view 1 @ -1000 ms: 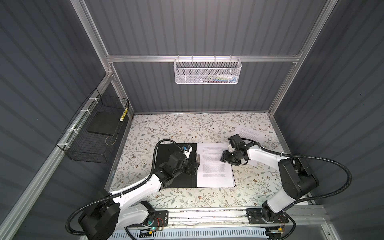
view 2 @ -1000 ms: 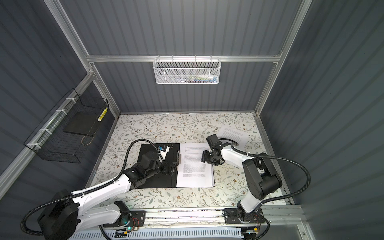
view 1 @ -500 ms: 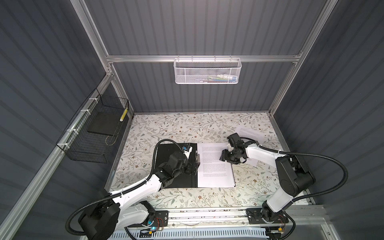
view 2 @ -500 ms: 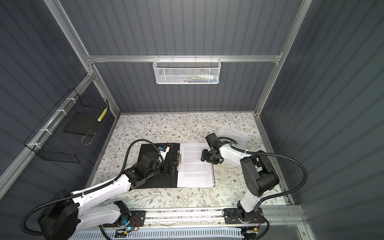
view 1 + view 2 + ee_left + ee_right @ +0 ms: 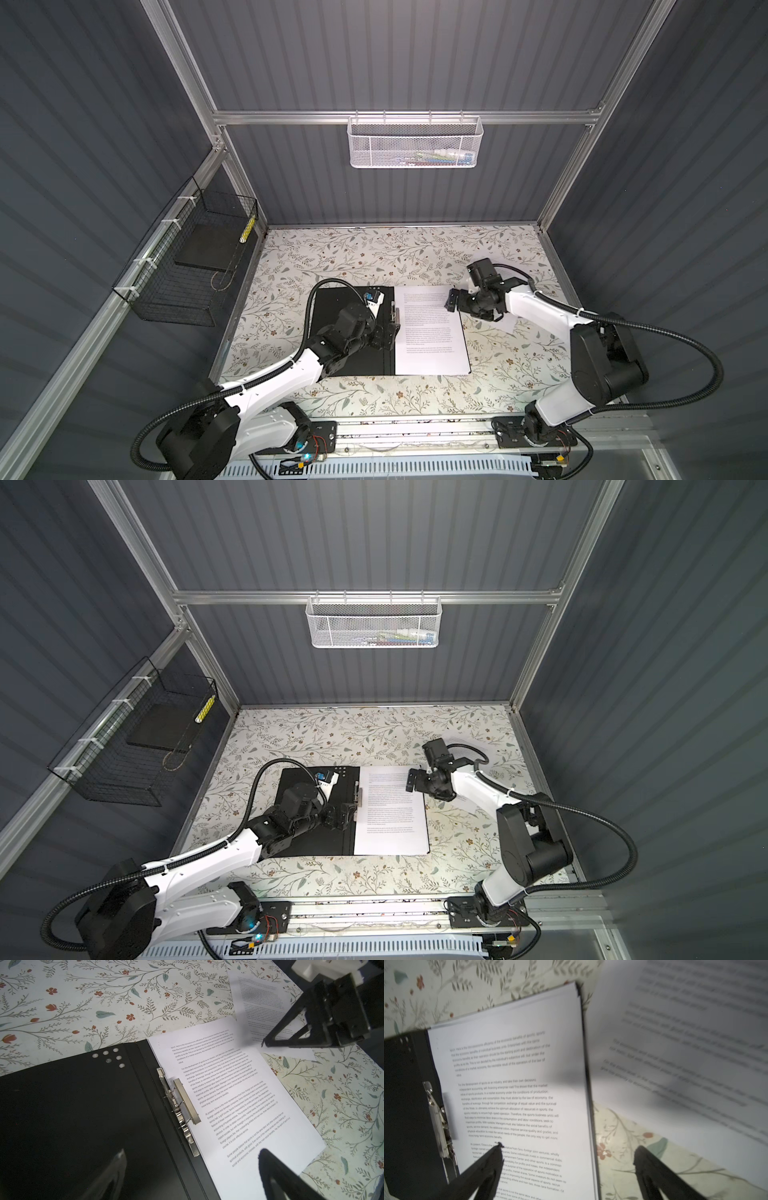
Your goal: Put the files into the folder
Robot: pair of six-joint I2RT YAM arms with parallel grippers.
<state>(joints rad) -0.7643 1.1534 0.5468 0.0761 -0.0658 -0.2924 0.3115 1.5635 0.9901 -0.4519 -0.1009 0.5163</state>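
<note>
The folder (image 5: 332,301) (image 5: 307,845) lies open on the floral table with its black inside up and its metal spine clip (image 5: 182,1105) (image 5: 438,1122) raised. A stack of files (image 5: 428,340) (image 5: 390,825) (image 5: 239,1105) (image 5: 519,1095) rests on its right half. One more printed sheet (image 5: 259,995) (image 5: 685,1043) lies loose on the table to the right, partly under my right arm. My left gripper (image 5: 388,334) (image 5: 347,814) (image 5: 191,1159) hovers open over the spine, holding nothing. Above the stack's far right corner my right gripper (image 5: 451,300) (image 5: 410,780) (image 5: 569,1147) is open and empty.
A white mesh basket (image 5: 415,143) hangs on the back rail. A black wire basket (image 5: 187,266) on the left wall holds a dark slab (image 5: 205,249). Aluminium posts and grey walls close the table in on three sides.
My right gripper's fingers have spread wider and stand over the stack's far right corner. The left arm and the folder have not moved.
</note>
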